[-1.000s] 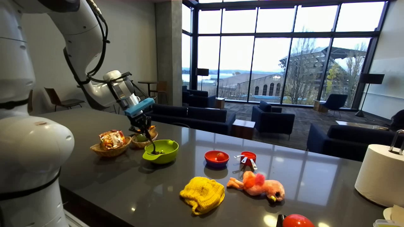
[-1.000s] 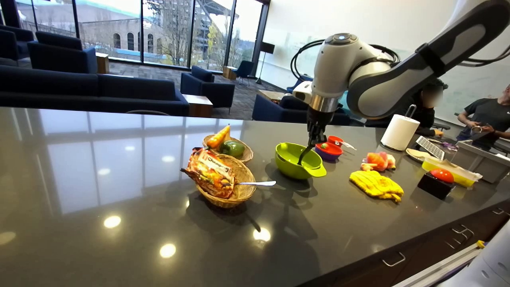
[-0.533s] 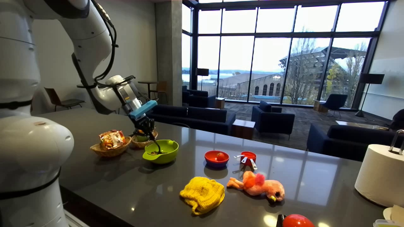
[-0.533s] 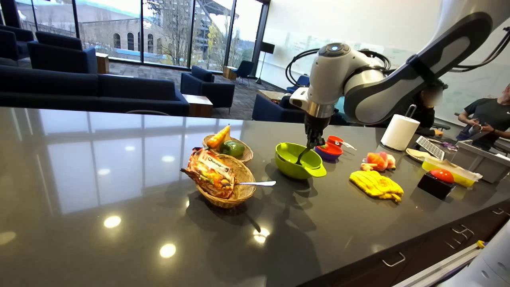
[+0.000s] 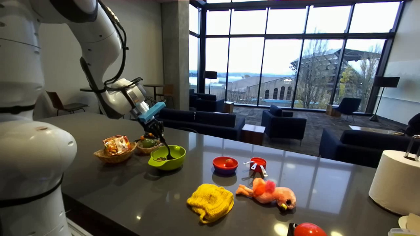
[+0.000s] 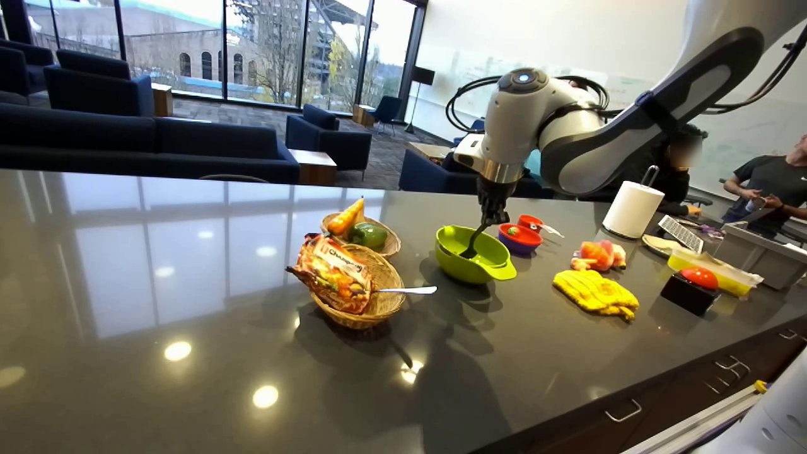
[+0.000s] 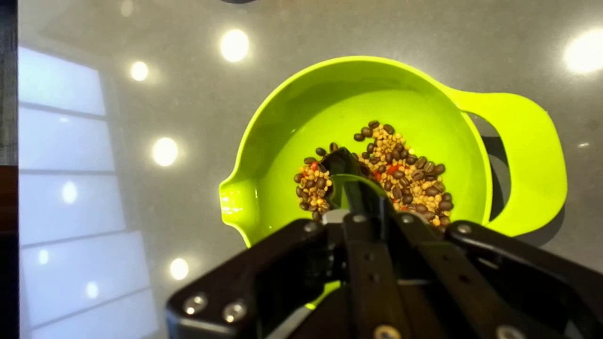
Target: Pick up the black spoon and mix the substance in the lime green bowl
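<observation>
A glossy dark-grey countertop (image 6: 220, 302) mirrors tall black-framed windows (image 5: 282, 19); a navy upholstered sofa (image 5: 213, 123) stands beyond it. Around the round, glossy lime-green bowl (image 6: 470, 272) in an exterior view, a small red-and-purple bowl (image 6: 523, 238) sits between two and three o'clock, a yellow knitted cloth (image 6: 596, 293) at four, a wicker basket (image 6: 386, 274) bearing an orange printed packet (image 6: 334, 271) at eight, and another wicker basket (image 6: 393, 242) holding a dark-green rounded item (image 6: 367, 235) between nine and ten. In the wrist view the black gripper (image 7: 370, 219) hides the bowl's edge at six o'clock; its fingers stand close together, clamped on the handle of a black spoon (image 7: 341, 161), which leans with its head down inside the bowl. The bowl sits upright on the countertop, pouring spout near nine o'clock, broad looped handle at three. Loose dark-brown beans (image 7: 418, 175), tan grains (image 7: 385, 140) and red bits (image 7: 392, 168) show on both sides of the spoon, more of them towards three o'clock than nine.
</observation>
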Tool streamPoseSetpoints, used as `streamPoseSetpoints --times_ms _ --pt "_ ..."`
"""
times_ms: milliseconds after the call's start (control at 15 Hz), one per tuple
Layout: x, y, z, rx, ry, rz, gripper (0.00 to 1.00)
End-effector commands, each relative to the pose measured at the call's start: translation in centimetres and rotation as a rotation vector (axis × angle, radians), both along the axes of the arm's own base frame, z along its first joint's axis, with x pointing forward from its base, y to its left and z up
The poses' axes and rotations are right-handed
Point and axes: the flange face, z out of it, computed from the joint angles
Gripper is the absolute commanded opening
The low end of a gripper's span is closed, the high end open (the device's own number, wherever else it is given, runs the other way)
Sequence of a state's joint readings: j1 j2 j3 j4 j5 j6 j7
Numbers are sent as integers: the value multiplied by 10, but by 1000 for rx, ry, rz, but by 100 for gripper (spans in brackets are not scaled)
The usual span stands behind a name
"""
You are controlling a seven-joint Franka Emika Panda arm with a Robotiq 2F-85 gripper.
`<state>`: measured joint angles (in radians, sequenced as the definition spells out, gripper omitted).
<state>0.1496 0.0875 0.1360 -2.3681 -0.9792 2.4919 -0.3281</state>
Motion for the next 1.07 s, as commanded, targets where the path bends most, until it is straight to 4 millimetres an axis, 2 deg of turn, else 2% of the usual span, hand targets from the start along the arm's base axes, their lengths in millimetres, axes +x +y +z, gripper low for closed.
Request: streamPoseSetpoints --times_ms 0,533,1000 --pt "6 -12 -2 -44 -35 -10 1" --pt "-7 -24 -1 -115 8 -22 1" --pt "-24 -13 1 -111 93 61 1"
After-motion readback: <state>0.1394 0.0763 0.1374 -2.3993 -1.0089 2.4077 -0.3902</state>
